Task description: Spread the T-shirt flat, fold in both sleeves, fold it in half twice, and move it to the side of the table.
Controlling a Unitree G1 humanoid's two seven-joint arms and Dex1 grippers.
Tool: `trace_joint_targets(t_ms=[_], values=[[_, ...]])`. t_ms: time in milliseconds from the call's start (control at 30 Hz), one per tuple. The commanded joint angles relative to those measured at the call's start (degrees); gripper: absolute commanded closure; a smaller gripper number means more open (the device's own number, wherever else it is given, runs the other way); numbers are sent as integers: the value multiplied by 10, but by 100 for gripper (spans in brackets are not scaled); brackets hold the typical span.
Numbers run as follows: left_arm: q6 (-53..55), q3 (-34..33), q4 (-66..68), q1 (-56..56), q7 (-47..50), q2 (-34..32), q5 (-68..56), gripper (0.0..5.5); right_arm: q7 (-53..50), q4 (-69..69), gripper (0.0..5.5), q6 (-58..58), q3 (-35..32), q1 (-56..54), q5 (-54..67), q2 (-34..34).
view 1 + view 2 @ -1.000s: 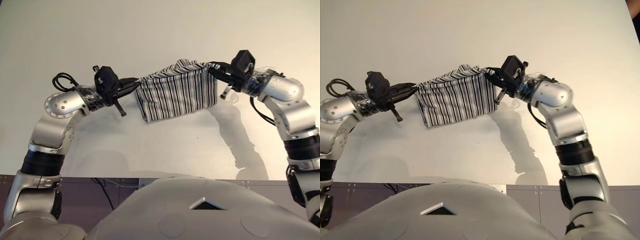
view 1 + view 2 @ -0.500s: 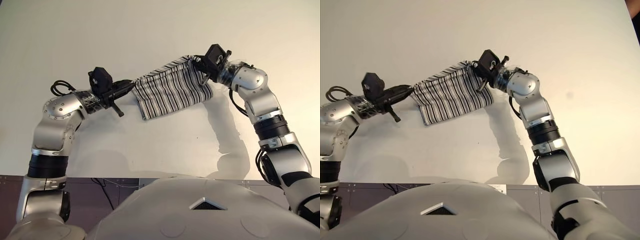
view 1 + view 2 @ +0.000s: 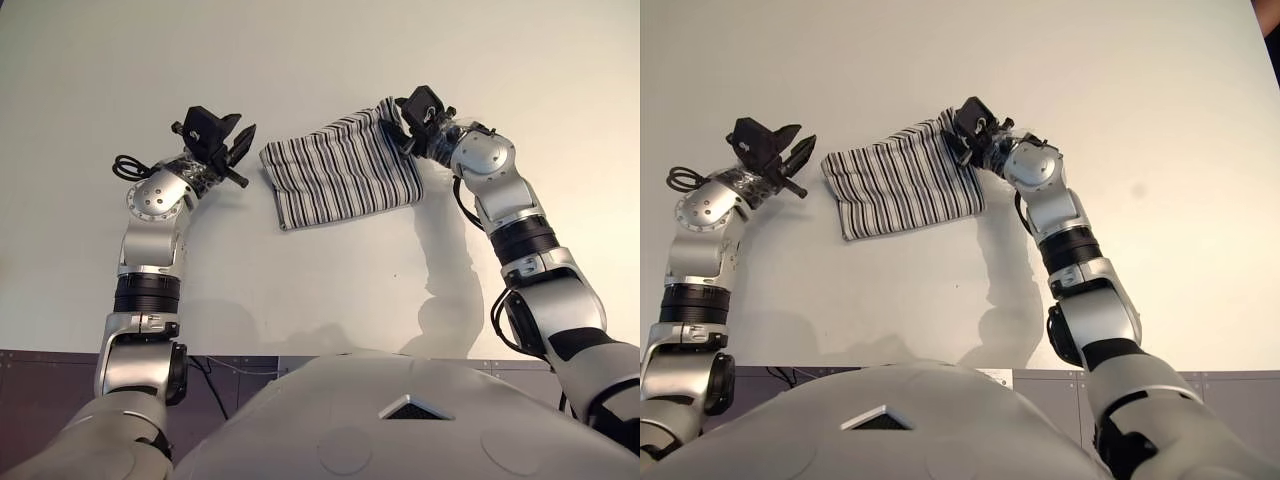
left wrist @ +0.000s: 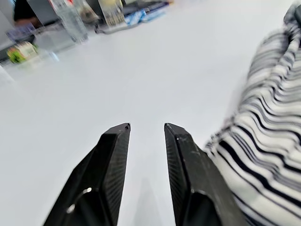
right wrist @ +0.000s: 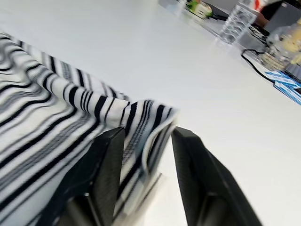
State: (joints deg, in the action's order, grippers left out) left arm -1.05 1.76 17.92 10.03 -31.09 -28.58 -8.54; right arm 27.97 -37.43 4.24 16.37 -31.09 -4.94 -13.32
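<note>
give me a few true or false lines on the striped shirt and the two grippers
1. The T-shirt lies folded into a compact shape on the white table. True.
2. The left gripper is clamped on the T-shirt's edge. False: its fingers are open with nothing between them, and it sits beside the shirt, apart from it.
3. A corner of the T-shirt sits between the fingers of the right gripper. True.
4. The T-shirt is plain red. False: it has black and white stripes.
</note>
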Motion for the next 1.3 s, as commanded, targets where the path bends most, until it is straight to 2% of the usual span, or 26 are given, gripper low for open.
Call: trace_joint_targets(t_ms=[33,133,167,233,300,367,467,633,733,800,867,900,967,1100,1233,1300], values=[[-29,26,137,64,28,31,56,418,-80,-163,327,-12,-44,-82,-2,30],[-26,12,216,94,97,38,86,418,-133,-237,327,-12,-98,-124,24,35],[-23,-7,219,95,113,41,74,418,-123,-226,327,-1,-111,-124,36,35],[-6,-60,182,84,133,54,26,418,-36,-104,327,5,-111,-74,77,38],[21,-110,138,73,165,75,-21,418,75,86,327,-27,-57,16,110,22],[39,-152,112,74,221,111,-58,418,143,179,327,-52,16,85,92,1],[47,-176,99,85,282,164,-79,418,123,158,327,-87,57,118,41,11],[49,-180,78,74,326,213,-77,418,49,105,327,-168,39,124,34,54],[54,-190,74,69,337,215,-77,418,-13,95,327,-219,-11,107,52,73],[57,-197,66,66,345,217,-80,418,-188,24,327,-229,-120,62,66,78],[55,-207,64,66,360,225,-85,418,-364,-65,327,-199,-271,8,140,59],[53,-212,68,71,365,230,-87,418,-425,-98,327,-180,-337,-10,184,47],[49,-217,67,78,378,239,-89,418,-490,-150,327,-150,-415,-36,237,18],[39,-233,65,114,413,248,-95,418,-552,-216,327,-92,-488,-60,275,-35],[49,-218,39,144,438,267,-86,418,-554,-258,327,-47,-504,-69,270,-55],[52,-203,12,157,450,279,-76,418,-517,-268,327,-24,-486,-78,252,-64]])
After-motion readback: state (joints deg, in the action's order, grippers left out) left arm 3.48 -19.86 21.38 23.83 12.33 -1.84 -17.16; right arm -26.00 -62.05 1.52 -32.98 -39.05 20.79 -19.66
